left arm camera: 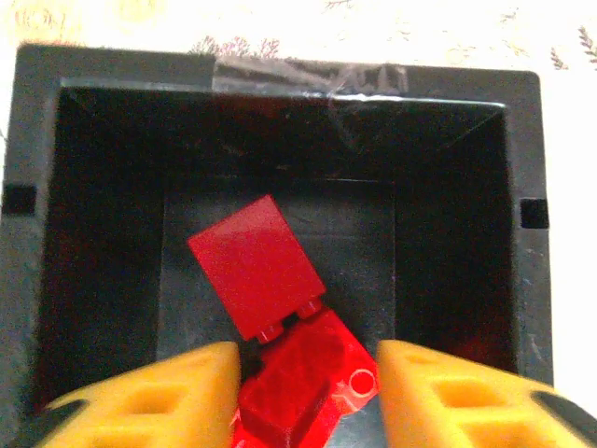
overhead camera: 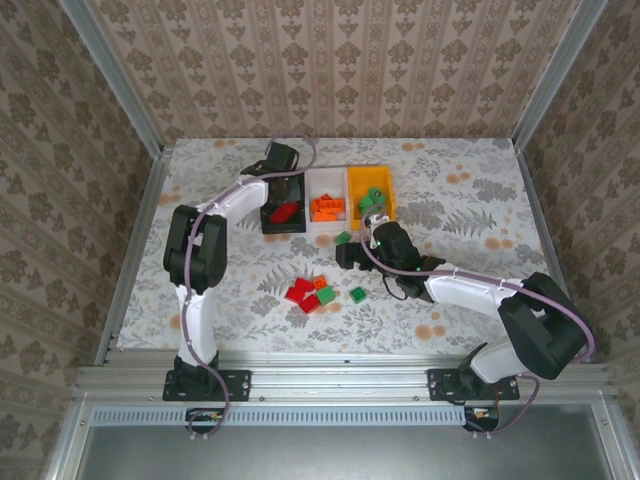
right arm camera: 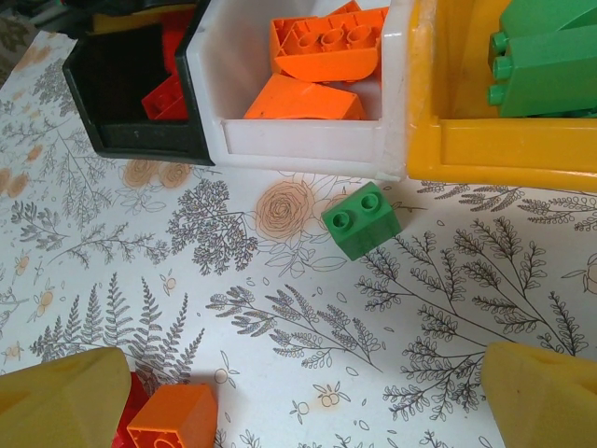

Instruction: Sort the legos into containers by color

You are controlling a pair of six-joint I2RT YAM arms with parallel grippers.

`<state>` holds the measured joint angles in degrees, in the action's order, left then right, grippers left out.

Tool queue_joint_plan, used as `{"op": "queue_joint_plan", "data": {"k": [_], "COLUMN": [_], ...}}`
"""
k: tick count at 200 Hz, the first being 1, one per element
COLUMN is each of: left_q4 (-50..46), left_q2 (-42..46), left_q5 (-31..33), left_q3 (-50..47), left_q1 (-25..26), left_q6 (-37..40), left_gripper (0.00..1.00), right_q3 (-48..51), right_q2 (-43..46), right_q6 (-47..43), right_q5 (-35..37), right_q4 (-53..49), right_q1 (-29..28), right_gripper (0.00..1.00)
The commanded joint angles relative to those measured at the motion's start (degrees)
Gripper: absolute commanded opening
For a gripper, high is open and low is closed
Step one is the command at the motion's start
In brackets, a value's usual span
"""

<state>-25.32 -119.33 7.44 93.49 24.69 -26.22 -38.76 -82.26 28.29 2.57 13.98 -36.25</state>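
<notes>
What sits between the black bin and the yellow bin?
The white bin, holding orange bricks, flush against the black bin and yellow bin; the right wrist view shows it.

Your left arm (overhead camera: 193,305) and right arm (overhead camera: 462,289) are white with black joints and purple cables (overhead camera: 588,330). Your fingers (left arm camera: 154,397) are yellow.

We look down on a bench (overhead camera: 470,210) spread with a pale cloth printed with grey ferns and orange blossoms; beige damask wallpaper (overhead camera: 340,70) covers the three walls around it; aluminium posts (overhead camera: 108,75) mark the back corners; a ridged metal rail (overhead camera: 340,380) edges the near side; light falls soft and even.
</notes>
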Motion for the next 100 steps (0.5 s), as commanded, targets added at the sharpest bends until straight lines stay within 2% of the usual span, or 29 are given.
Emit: {"op": "queue_joint_plan", "data": {"k": [1,16,24,39,65,100], "left_q4": [2.15,5.44,6.14,5.3,3.68,3.0], "left_q2": [7.32,13.02,15.88,20.9,29.1,36.97], "left_q5": [-2.45,-2.34,-2.52,-2.81,-1.27,-3.62], "left_q3": [-2.27,-7.68,-10.2,-14.15,-22.69,-34.98], "left_q1": [0.17,0.99,1.06,4.58,9.57,14.48], "left_q6": [1.58,1.62,1.7,2.62,2.93,2.83], "left_gripper": [0.68,0.82,0.85,0.88,0.89,0.82], "right_q3": [-0.52,-0.52,-0.52,-0.52,-0.52,-0.35], "right_q2": [-0.31,-0.27,-0.27,-0.27,-0.18,0.08], "right_q6": [-0.69,-0.52,-0.43,-0.34,-0.34,-0.59], "right_q5": [0.7,0.29,0.08,-0.07,0.14,1.01], "right_q4": [-0.7,-0.62,-0.53,-0.52,-0.61,-0.79], "right_q1": [-0.14,-0.14,-0.14,-0.22,-0.31,-0.31], "right_gripper": [0.98,0.98,0.98,0.98,0.98,0.98]}}
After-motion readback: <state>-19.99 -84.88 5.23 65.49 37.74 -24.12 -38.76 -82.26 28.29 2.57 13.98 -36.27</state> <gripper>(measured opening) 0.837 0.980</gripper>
